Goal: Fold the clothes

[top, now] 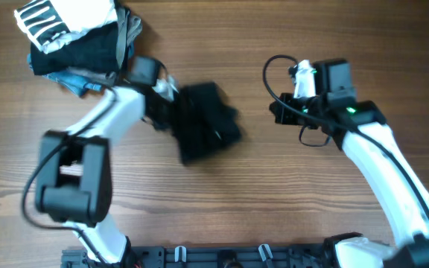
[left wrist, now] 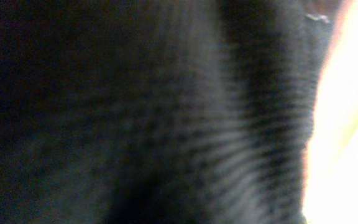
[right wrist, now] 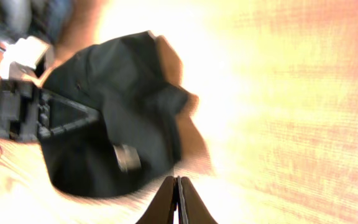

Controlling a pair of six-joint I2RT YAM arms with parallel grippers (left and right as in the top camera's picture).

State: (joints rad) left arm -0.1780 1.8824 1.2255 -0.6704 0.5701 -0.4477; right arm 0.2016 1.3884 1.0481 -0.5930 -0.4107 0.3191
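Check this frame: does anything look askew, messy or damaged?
The shirt is a lumpy, tilted bundle in the middle of the overhead view, not a flat fold. Its edges are uneven and a corner juts out to the right. The pile at the upper left is also loosely heaped. Nothing looks spilled or damaged.
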